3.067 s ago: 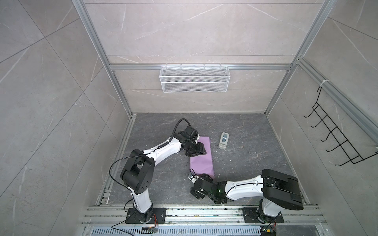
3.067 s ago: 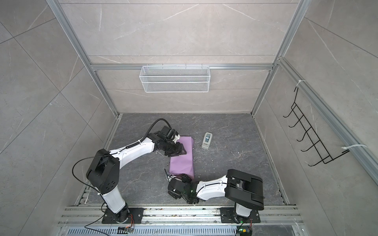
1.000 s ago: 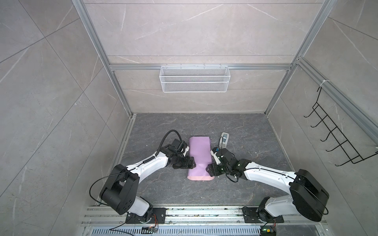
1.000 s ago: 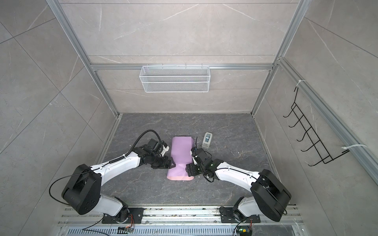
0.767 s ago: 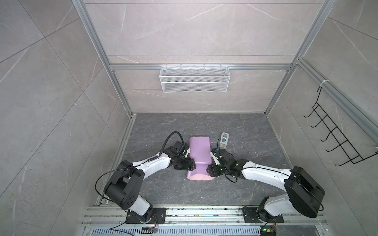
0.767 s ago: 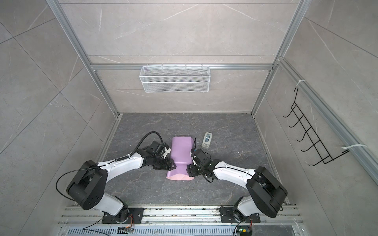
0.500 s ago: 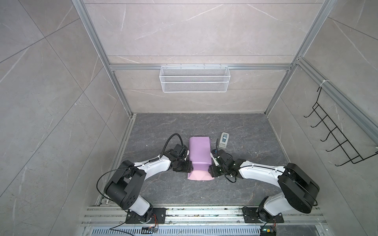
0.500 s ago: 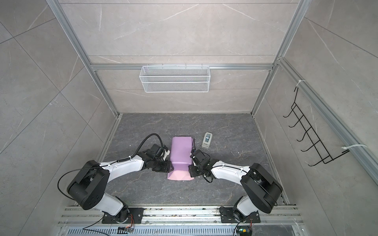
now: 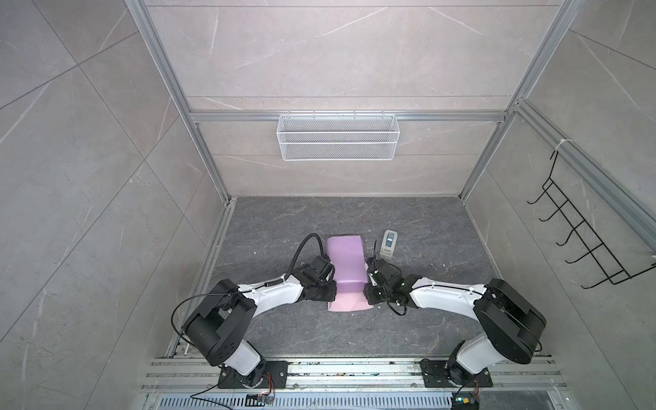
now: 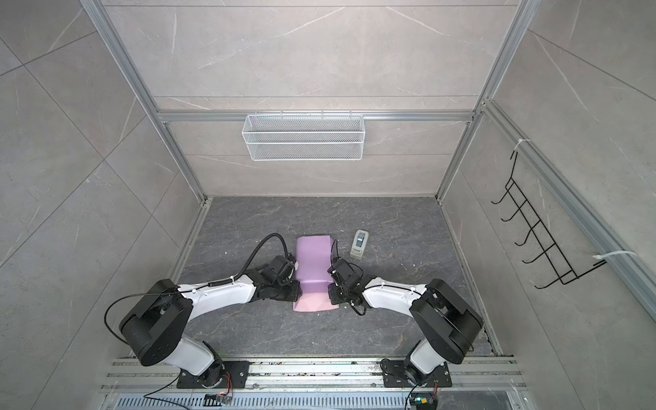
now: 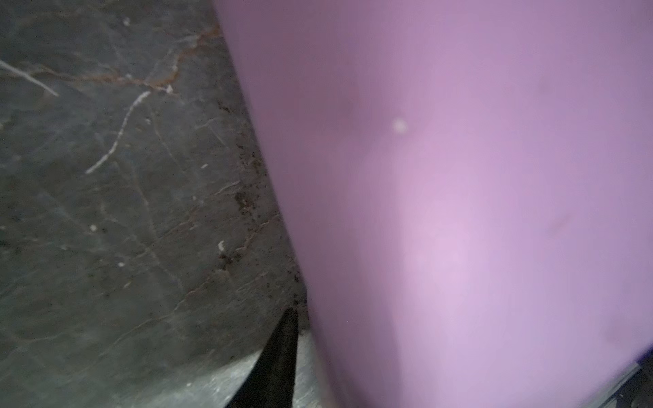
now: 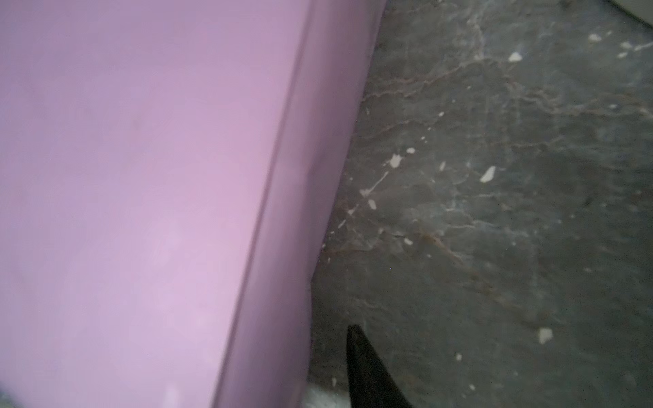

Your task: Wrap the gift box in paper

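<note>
The paper [image 9: 346,259] lies lilac side up, folded over a flat block in the middle of the floor, with a pale pink flap [image 9: 348,303] spread at its near end. The gift box is hidden under it. My left gripper [image 9: 333,287] presses against the package's left side near the front, and my right gripper [image 9: 366,293] presses against its right side. Each wrist view shows lilac paper [image 11: 459,176] [image 12: 141,176] close up. One black fingertip [image 11: 282,346] [image 12: 364,367] rests beside it on the floor, and the other finger is hidden.
A small grey-white handheld device [image 9: 388,243] lies just right of the package's far end. A white wire basket [image 9: 337,142] hangs on the back wall and a black hook rack [image 9: 585,241] on the right wall. Metal rails run along the front.
The left gripper has moved slightly right, against the package's side, and the right gripper has hardly moved. The paper's sides there are pulled in tighter, and both sets of jaws have narrowed.
</note>
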### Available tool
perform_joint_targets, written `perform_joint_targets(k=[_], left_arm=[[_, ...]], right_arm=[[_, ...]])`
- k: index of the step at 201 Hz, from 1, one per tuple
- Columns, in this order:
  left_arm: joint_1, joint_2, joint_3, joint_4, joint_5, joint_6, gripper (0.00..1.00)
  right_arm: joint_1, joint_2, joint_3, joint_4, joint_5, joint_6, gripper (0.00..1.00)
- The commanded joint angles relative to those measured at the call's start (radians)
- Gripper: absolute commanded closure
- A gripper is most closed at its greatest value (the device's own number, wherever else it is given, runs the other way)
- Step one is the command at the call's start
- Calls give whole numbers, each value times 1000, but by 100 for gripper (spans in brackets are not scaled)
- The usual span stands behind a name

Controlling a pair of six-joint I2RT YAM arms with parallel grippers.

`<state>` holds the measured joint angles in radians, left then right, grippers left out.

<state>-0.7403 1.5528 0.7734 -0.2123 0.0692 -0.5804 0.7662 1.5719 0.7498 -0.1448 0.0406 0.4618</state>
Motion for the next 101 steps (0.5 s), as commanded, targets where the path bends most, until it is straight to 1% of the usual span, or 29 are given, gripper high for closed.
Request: perform_joint_targets(k=[1,32,52,62,71,82,95,101], left_arm=[[-10,19,-3,24,-59,-57,77],[-21,36,9,25,-77,-72,82],[-26,41,12,23,-75,-74,84],[-30,34,12,15,-74,-78,82],[-33,24,7,5,-78,-83,75],[-41,8,-5,-1,-84,-91,71],[-47,-3,-24,0,-91,-108,69],[-49,-3,-29,2,-93,-111,71]], right_arm=[[-2,12,24,-8,48,22,66],[-2,22,34,-15,62,20,68],[-2,22,36,-16,62,22,68],[-2,20,33,-17,61,22,68],[-2,18,33,-19,59,23,68],[-2,13,28,-16,57,25,68],[-2,9,23,-16,52,27,67],[-3,8,21,-14,49,27,67]])
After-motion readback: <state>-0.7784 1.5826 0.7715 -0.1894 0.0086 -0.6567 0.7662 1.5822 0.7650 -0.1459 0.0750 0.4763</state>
